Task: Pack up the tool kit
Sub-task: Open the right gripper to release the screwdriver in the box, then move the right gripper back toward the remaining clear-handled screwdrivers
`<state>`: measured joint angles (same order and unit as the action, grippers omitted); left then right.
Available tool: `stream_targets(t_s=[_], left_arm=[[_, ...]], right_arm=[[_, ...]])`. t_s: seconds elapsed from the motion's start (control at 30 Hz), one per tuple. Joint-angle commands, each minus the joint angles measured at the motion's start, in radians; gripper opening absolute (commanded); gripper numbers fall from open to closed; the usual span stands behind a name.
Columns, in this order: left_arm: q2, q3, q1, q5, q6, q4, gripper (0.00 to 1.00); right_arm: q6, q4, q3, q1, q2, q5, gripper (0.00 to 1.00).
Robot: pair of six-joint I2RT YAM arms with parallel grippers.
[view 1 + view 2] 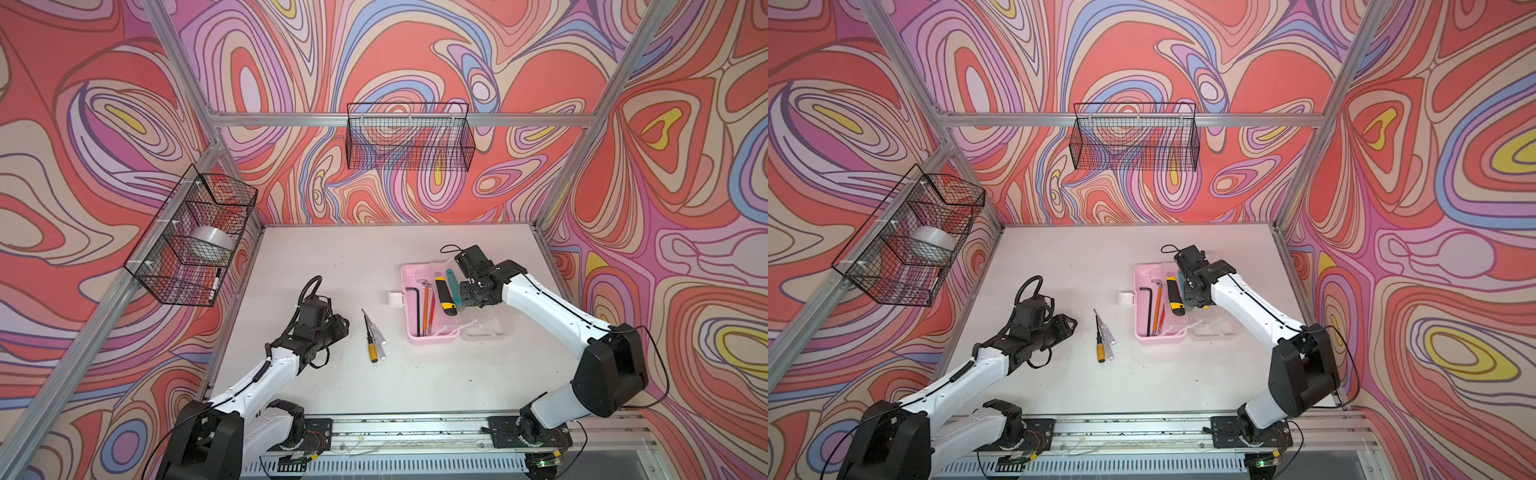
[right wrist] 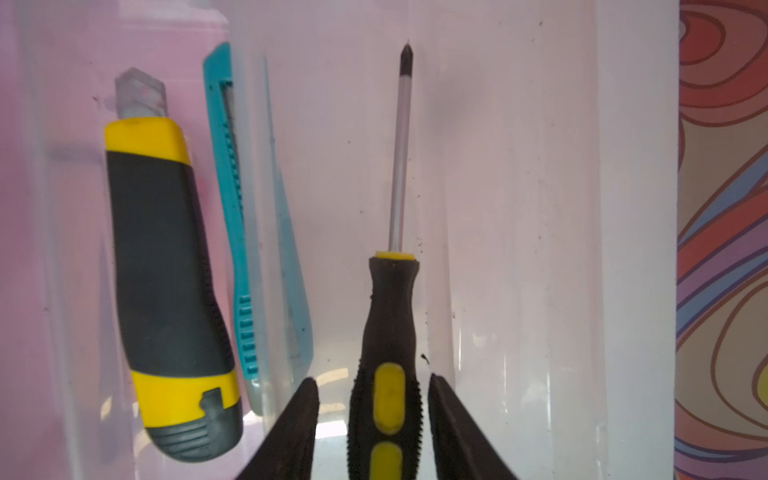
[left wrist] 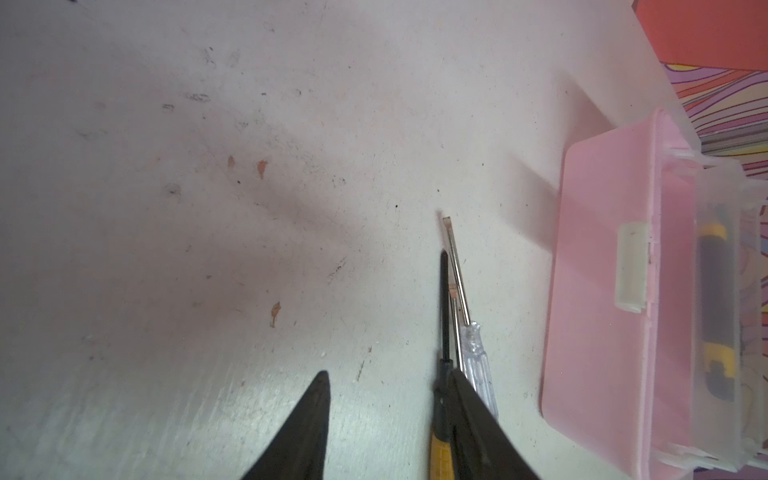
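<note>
The pink tool case (image 1: 432, 338) sits open on the right half of the white tabletop (image 1: 324, 257), its clear lid (image 1: 486, 328) folded out to the right. My right fingers (image 2: 295, 436) stand apart on either side of a black-and-yellow screwdriver (image 2: 390, 316), with a gap at each side. It lies on the lid beside the teal knife (image 2: 232, 208) and yellow-black knife (image 2: 166, 270). My left fingers (image 3: 303, 432) are spread and empty, just left of three loose screwdrivers (image 1: 374, 340) mid-tabletop.

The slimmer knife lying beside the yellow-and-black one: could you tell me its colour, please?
The slimmer knife is teal, clearest in the right wrist view.
</note>
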<state>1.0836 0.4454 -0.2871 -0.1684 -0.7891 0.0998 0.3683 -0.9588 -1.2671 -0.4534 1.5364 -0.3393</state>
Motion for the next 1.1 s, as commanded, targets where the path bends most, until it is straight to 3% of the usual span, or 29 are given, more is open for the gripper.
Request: stream_targets(t_s=[0.0,0.2,0.33,0.57,0.77,1.07], left_arm=[[0.002,0.018,0.001,-0.005,0.005,-0.020,0.47],[0.007,0.017,-0.002,-0.007,0.005,-0.025,0.47],[-0.012,0.010,-0.009,0.000,-0.004,-0.018,0.47],[-0.039,0.006,-0.011,0.014,0.010,0.015,0.47],[-0.052,-0.014,-0.012,0.011,0.005,0.010,0.47],[-0.065,-0.033,-0.013,0.026,0.014,0.020,0.47]], right_arm=[[0.004,-0.045,-0.100,-0.012,-0.031,-0.013,0.46],[0.010,0.016,-0.259,-0.147,-0.087,0.067,0.44],[0.036,0.065,-0.320,-0.329,-0.006,0.019,0.44],[0.090,0.166,-0.368,-0.551,0.227,0.097,0.43],[0.135,0.200,-0.373,-0.589,0.416,0.194,0.34],[0.160,0.246,-0.345,-0.590,0.493,0.312,0.27]])
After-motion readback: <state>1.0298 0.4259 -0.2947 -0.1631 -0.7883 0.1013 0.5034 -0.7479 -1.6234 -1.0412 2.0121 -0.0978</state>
